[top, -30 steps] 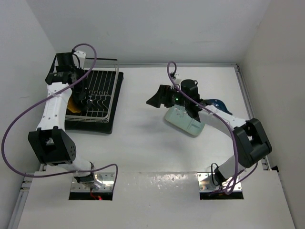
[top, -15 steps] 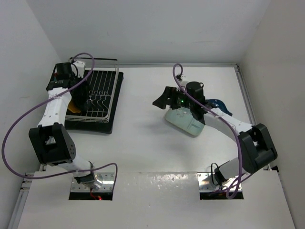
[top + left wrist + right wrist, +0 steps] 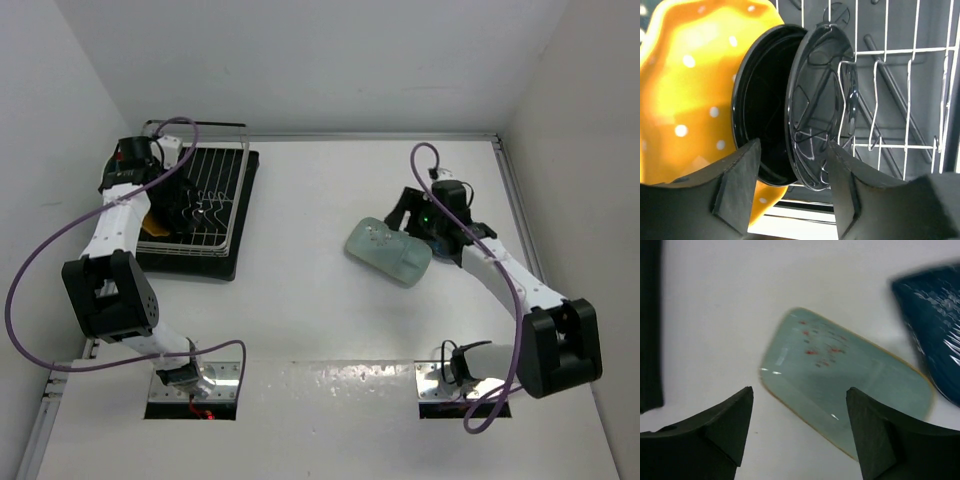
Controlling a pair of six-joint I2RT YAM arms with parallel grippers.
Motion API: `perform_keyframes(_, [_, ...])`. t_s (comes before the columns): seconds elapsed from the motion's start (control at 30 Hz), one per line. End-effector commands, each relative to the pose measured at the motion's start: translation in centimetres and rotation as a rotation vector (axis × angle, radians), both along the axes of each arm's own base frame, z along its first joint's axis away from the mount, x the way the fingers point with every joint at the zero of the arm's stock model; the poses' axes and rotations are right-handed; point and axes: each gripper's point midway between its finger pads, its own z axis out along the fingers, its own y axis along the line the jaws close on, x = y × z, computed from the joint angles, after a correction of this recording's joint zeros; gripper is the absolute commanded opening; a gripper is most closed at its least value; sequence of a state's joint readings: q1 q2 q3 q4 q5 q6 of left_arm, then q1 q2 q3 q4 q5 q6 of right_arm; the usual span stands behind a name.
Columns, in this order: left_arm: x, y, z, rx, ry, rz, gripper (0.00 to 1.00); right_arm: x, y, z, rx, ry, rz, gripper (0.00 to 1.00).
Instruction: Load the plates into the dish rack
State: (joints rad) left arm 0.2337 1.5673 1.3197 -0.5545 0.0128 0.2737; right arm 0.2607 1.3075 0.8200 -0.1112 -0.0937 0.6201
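A pale green rectangular plate with red speckles (image 3: 840, 380) lies flat on the white bench (image 3: 710, 320), not yet loaded. A dark blue angular plate (image 3: 935, 345) sits just beside its far corner, and the blur hides whether the two touch. The right arm's fingers (image 3: 715, 430) hang above the green plate's near edge, spread wide and holding nothing. Seen from above, the green plate (image 3: 388, 250) sits right of centre, well apart from the wire dish rack (image 3: 228, 170) on its black mat (image 3: 190, 262) at the far left. In that rack a glossy black round plate (image 3: 817, 105) stands upright between the wires. A second black plate (image 3: 757, 125) stands close behind it, and a yellow plate with white dots (image 3: 680, 95) behind that. The left arm's fingers (image 3: 735, 185) are also apart and empty, framing the glossy plate's lower rim without pinching it. The step in hand looks to be picking up the green plate. Because it lies flat, you will likely do best to come down on one edge, tilted so one finger slips under the rim and the other presses on top. Close firmly before lifting. Keep clear of the blue plate, and lift slowly, since a glazed plate held by one edge may slip.
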Motion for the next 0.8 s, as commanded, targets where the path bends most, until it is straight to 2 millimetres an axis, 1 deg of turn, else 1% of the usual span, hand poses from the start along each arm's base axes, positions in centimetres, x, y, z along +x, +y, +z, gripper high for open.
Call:
perform_keyframes(0.0, [0.9, 0.8, 5.2, 0.041, -0.127, 0.013, 0.6, -3.3, -6.1, -4.3, -0.148, 0.162, -0.181, 0.7])
perform_keyframes(0.03, [0.9, 0.1, 6.0, 0.043, -0.139, -0.001, 0.6, -3.6, -7.3, -4.7, -0.169, 0.17, -0.234, 0.51])
perform_keyframes(0.07, [1.2, -0.5, 6.8, 0.039, -0.153, -0.021, 0.62, -4.8, -8.4, -5.9, -0.177, 0.197, -0.277, 0.27])
perform_keyframes(0.1, [1.2, -0.6, 7.7, 0.044, -0.174, -0.021, 0.64, -5.0, -8.9, -6.0, -0.178, 0.2, -0.305, 0.27])
perform_keyframes(0.13, [1.2, -1.6, 7.9, 0.02, -0.17, -0.04, 0.64, -5.6, -10.1, -6.8, -0.207, 0.222, -0.352, 0.29])
perform_keyframes(0.17, [1.7, -2.7, 9.0, 0.002, -0.193, -0.08, 0.64, -6.1, -10.5, -7.4, -0.216, 0.24, -0.367, 0.52])
perform_keyframes(0.2, [1.7, -3.2, 9.5, -0.022, -0.204, -0.092, 0.64, -6.3, -11.2, -7.8, -0.21, 0.259, -0.41, 0.61])
perform_keyframes(0.23, [1.6, -4.3, 9.8, -0.052, -0.199, -0.118, 0.65, -6.5, -11.7, -8.0, -0.213, 0.269, -0.434, 0.65])
perform_keyframes(0.27, [1.9, -5.6, 9.9, -0.089, -0.2, -0.169, 0.65, -6.7, -11.7, -8.8, -0.214, 0.301, -0.438, 0.71])
perform_keyframes(0.3, [2.0, -6.0, 10.9, -0.098, -0.219, -0.185, 0.65, -6.7, -12.0, -9.2, -0.203, 0.314, -0.452, 0.72])
perform_keyframes(0.37, [2.1, -7.7, 11.1, -0.123, -0.212, -0.235, 0.65, -6.2, -11.6, -10.2, -0.172, 0.334, -0.437, 0.72])
perform_keyframes(0.4, [2.2, -8.1, 11.1, -0.124, -0.211, -0.245, 0.66, -6.2, -11.2, -10.8, -0.149, 0.359, -0.422, 0.72])
perform_keyframes(0.43, [2.0, -8.6, 10.9, -0.128, -0.2, -0.255, 0.66, -5.5, -11.0, -10.8, -0.132, 0.342, -0.41, 0.71])
perform_keyframes(0.47, [2.1, -9.1, 10.9, -0.11, -0.197, -0.267, 0.66, -5.0, -9.9, -11.1, -0.083, 0.343, -0.357, 0.68])
perform_keyframes(0.5, [1.9, -9.5, 10.7, -0.105, -0.186, -0.284, 0.66, -4.5, -9.6, -11.5, -0.068, 0.336, -0.348, 0.65])
perform_keyframes(0.53, [1.9, -9.7, 10.7, -0.098, -0.184, -0.284, 0.66, -4.3, -9.4, -11.8, -0.064, 0.335, -0.341, 0.63])
perform_keyframes(0.57, [1.7, -10.1, 10.5, -0.094, -0.172, -0.298, 0.66, -3.7, -8.2, -12.4, -0.011, 0.337, -0.291, 0.59])
perform_keyframes(0.63, [1.2, -11.7, 9.8, -0.102, -0.149, -0.347, 0.66, -3.4, -7.8, -12.8, 0.008, 0.353, -0.275, 0.54])
perform_keyframes(0.67, [0.9, -12.4, 9.2, -0.114, -0.131, -0.368, 0.66, -3.5, -7.4, -13.4, 0.022, 0.379, -0.262, 0.51])
perform_keyframes(0.7, [0.6, -14.2, 8.9, -0.138, -0.122, -0.42, 0.66, -3.4, -7.3, -14.0, 0.024, 0.394, -0.262, 0.4])
perform_keyframes(0.73, [0.0, -15.3, 8.2, -0.157, -0.106, -0.451, 0.66, -3.3, -6.9, -14.0, 0.043, 0.399, -0.245, 0.31])
perform_keyframes(0.77, [-0.6, -16.4, 7.9, -0.18, -0.098, -0.488, 0.66, -3.2, -6.6, -14.6, 0.045, 0.403, -0.219, 0.24])
